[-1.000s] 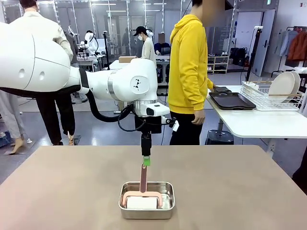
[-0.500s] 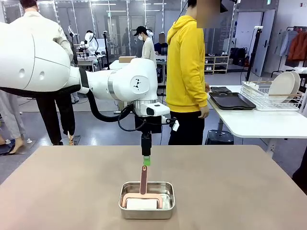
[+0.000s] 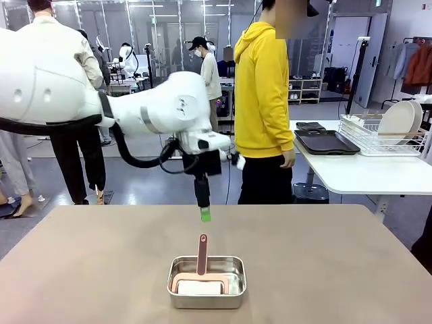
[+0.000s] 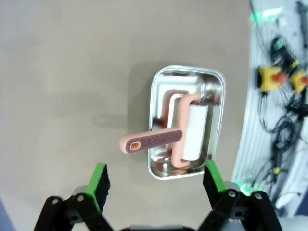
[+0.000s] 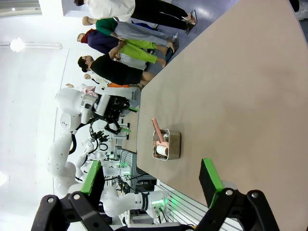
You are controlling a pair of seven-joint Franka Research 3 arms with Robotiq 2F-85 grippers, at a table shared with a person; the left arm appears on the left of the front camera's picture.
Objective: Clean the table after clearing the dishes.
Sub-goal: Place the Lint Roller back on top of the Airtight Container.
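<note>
**Above the roller handle, left fingers hanging wide and empty**

Directly beneath the left gripper (image 3: 204,215), a pink-handled white lint roller (image 4: 166,140) is resting in a small steel pan (image 3: 206,281) on the taupe surface (image 3: 337,270), handle slanting upward toward the fingers (image 4: 98,182). The right gripper (image 5: 151,190), also spread empty, is waiting farther off.

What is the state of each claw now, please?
Left claw: open, holding nothing, above the lint roller.
Right claw: open, holding nothing.

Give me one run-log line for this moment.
left gripper: open, above roller handle | right gripper: open, holding nothing | roller in steel pan on table | dishes: in rack
</note>
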